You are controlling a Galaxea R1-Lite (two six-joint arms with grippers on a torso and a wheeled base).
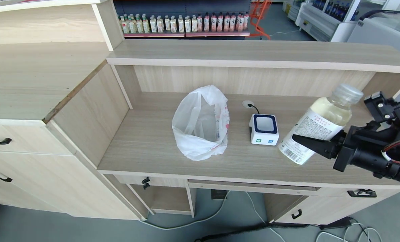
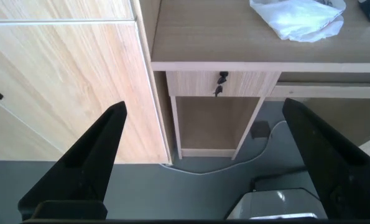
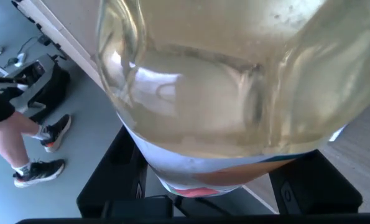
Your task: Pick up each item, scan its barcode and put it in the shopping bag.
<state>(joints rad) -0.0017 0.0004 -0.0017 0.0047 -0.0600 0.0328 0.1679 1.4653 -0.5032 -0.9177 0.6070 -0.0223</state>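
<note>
A clear bottle (image 1: 317, 124) of pale yellow drink with a white label and a barcode near its base hangs tilted over the counter's right side, cap pointing up and away. My right gripper (image 1: 316, 143) is shut on the bottle (image 3: 234, 93) around its labelled lower half. The white scanner (image 1: 264, 129) with a dark-framed window sits just left of the bottle. Left of that stands the open white shopping bag (image 1: 201, 122). My left gripper (image 2: 203, 162) is open, held in front of the counter and higher than its top, above the floor, with the bag (image 2: 300, 18) far off on the counter.
The wooden counter (image 1: 159, 148) has a raised back shelf (image 1: 253, 53) and a tall cabinet (image 1: 35, 84) on the left. The scanner's cable runs to a grommet (image 1: 247, 104) behind it. Drawers and cables lie below the counter front.
</note>
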